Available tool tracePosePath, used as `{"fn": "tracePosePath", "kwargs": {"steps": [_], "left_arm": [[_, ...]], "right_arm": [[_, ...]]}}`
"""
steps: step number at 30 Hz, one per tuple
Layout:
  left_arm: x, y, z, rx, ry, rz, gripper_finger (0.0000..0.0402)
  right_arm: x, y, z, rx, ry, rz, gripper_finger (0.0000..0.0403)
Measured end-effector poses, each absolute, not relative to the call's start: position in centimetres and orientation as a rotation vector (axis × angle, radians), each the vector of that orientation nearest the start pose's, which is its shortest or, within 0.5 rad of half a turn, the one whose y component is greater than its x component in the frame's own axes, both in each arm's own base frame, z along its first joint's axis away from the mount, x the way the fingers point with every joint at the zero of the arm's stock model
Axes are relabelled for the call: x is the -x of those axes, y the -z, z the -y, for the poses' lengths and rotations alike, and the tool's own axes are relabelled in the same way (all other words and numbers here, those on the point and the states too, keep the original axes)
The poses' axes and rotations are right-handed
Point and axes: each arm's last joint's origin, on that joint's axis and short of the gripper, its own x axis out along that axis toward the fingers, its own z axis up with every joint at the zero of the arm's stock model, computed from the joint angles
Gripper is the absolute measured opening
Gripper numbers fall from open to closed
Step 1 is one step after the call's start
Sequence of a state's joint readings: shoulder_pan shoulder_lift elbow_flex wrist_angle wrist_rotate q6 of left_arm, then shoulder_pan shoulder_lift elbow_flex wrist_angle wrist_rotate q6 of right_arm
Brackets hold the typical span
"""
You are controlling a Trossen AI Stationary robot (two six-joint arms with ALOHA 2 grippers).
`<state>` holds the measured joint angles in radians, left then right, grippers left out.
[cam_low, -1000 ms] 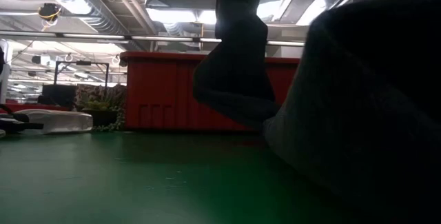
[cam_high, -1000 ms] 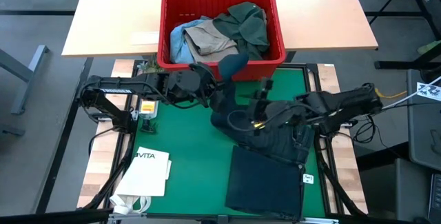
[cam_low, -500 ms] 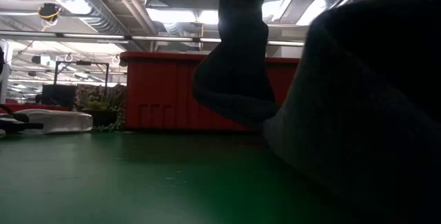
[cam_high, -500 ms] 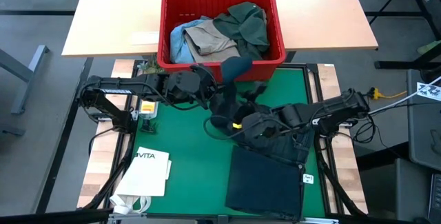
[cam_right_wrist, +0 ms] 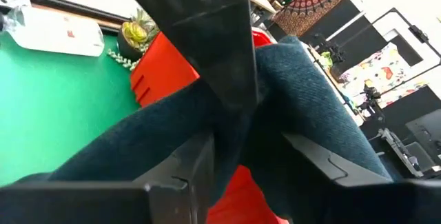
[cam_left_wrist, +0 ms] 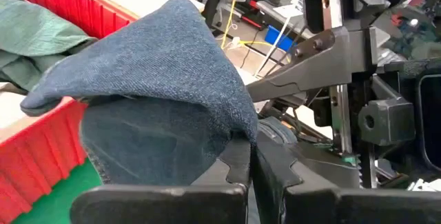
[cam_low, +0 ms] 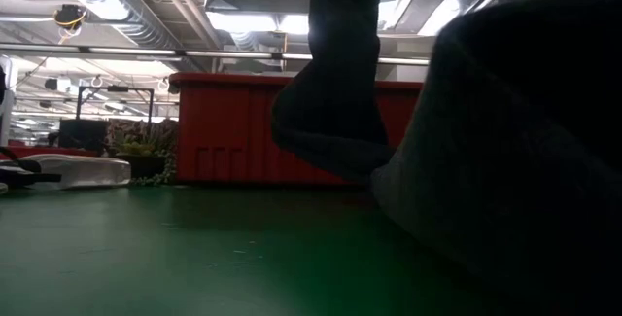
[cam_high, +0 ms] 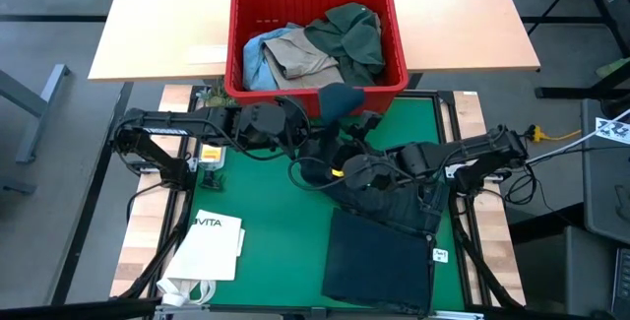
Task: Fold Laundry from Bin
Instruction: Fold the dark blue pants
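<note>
Two claws meet over one pair of dark navy-grey trousers (cam_high: 379, 197) at the front of the bin (cam_high: 317, 92). We see the left claw (cam_high: 313, 143) pinched tight on a lifted fold of the cloth, which drapes over its fingers in its wrist view. The right claw (cam_high: 346, 167), part-spread, has slid in from farther right over the last second and now sits just beside the left one, its fingers (cam_right_wrist: 189, 169) straddling the same fold, which runs between them. The trousers trail from both claws toward the near right corner of the green mat (cam_high: 256, 202). Behind the claws, the bin holds the green shirt (cam_high: 349, 30), khaki garment (cam_high: 295, 56) and pale denim (cam_high: 253, 59). We judge a two-handed grip is forming, ready for spreading the trousers flat.
</note>
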<state>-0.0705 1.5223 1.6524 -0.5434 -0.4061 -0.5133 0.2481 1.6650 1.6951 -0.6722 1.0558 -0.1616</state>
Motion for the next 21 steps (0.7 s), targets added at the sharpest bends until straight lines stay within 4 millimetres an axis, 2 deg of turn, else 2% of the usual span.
{"fn": "tracePosePath", "kwargs": {"steps": [6, 13, 21], "left_arm": [[-32.9, -42.0, 1.3, 0.405, -0.412, -0.313, 0.0000], [-32.9, -42.0, 1.4, 0.414, -0.371, -0.326, 0.0000], [-33.1, -42.3, 1.6, 0.431, -0.318, -0.306, 0.0000]], "right_arm": [[-34.1, -39.0, -7.2, 0.571, 0.762, -0.569, 0.0147], [-32.4, -40.6, -7.1, 0.562, 0.789, -0.538, 0.0147], [-32.6, -40.4, -7.2, 0.534, 0.687, -0.547, 0.0147]]}}
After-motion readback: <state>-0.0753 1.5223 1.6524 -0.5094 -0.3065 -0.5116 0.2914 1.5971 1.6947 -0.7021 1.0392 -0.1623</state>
